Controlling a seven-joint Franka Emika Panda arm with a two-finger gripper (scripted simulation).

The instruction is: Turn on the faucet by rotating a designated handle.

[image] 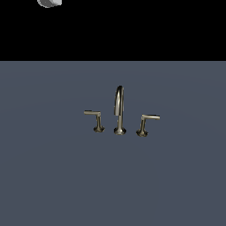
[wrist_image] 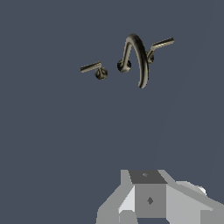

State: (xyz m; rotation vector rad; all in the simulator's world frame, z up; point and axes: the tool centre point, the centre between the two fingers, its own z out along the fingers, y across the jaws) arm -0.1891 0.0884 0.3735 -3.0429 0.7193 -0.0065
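The bronze faucet (image: pixel 119 110) stands in the middle of the grey floor, its tall arched spout between two lever handles. The handle (image: pixel 96 120) is the post on the exterior view's left, its flat arm jutting leftward; the mirror handle (image: pixel 145 124) juts rightward. From the wrist view I look down on the spout (wrist_image: pixel 139 57), the handle (wrist_image: pixel 94 69) and the other handle (wrist_image: pixel 156 47). Grey blocks of my gripper (wrist_image: pixel 148 199) fill that picture's edge, far from the faucet, touching nothing. The fingertips cannot be made out.
A small grey piece of the arm (image: pixel 49 3) shows at the exterior view's upper left, high above the floor. The dark grey floor (image: pixel 53 176) spreads all around the faucet, with black background behind it.
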